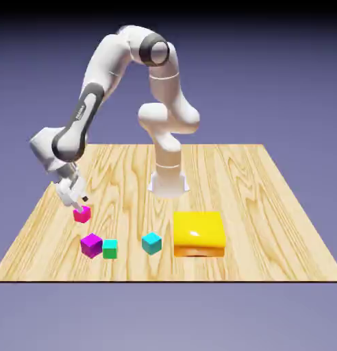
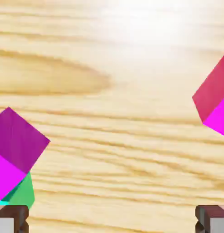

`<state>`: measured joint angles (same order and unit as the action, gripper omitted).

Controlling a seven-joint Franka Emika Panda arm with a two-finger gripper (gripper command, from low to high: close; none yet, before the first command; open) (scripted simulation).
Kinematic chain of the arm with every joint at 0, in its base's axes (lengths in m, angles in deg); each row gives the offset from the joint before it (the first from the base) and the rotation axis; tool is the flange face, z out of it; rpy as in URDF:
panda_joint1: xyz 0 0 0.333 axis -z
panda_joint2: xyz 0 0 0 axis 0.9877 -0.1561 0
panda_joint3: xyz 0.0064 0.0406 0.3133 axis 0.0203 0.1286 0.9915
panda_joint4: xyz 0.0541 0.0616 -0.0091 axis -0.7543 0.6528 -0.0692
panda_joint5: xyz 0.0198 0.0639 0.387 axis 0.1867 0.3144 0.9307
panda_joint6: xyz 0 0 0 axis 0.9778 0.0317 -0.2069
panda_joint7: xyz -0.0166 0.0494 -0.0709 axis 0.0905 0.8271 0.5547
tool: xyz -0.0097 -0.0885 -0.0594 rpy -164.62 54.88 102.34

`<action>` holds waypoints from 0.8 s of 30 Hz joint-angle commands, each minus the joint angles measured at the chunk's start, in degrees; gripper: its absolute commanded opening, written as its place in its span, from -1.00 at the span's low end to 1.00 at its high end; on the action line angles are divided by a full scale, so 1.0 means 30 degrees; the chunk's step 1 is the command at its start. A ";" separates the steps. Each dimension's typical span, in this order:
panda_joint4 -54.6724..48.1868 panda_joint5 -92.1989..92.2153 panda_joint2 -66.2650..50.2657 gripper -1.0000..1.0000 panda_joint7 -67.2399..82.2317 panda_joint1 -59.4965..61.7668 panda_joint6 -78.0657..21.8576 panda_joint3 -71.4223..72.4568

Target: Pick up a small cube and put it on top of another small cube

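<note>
The two fingertips (image 2: 12,219) are seen spread wide at the bottom corners of the hand view, with only bare wood table (image 2: 123,91) between them and nothing pinched. In the exterior view the gripper (image 1: 78,201) is held low, just above and beside the pink cube (image 1: 81,214), which rests on the table; whether the tips touch it cannot be told. In the hand view the pink cube (image 2: 216,102) is cut off at the right edge. The purple cube (image 1: 92,245) lies near the pink one, toward the front edge, with a green cube (image 1: 110,249) touching it on the exterior view's right. A cyan cube (image 1: 151,243) and a yellow block (image 1: 198,233) are set farther to that side
</note>
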<state>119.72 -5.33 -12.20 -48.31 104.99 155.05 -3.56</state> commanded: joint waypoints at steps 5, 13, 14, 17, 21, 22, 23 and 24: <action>-0.1656 0.2499 -0.3266 0.00 -0.0604 0.1538 -0.3524 -0.2226; -0.1727 0.7028 -0.8108 0.00 0.1703 -0.2664 -0.6452 -0.5642; -0.1737 0.7675 -0.8799 0.00 0.2033 -0.3265 -0.6870 -0.6130; -0.1767 0.9617 -1.0874 0.00 0.3022 -0.5066 -0.8125 -0.7594; -0.1790 1.1113 -1.2474 -1.00 0.3785 -0.6454 -0.9093 -0.8722; -0.1790 1.1113 -1.2474 -1.00 0.3785 -0.6454 -0.9093 -0.8722; -0.1780 1.0467 -1.1783 -1.00 0.3455 -0.5855 -0.8675 -0.8235; -0.1770 0.9820 -1.1091 -1.00 0.3126 -0.5254 -0.8256 -0.7747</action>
<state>114.41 24.25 -45.48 -38.92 89.23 130.28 -26.81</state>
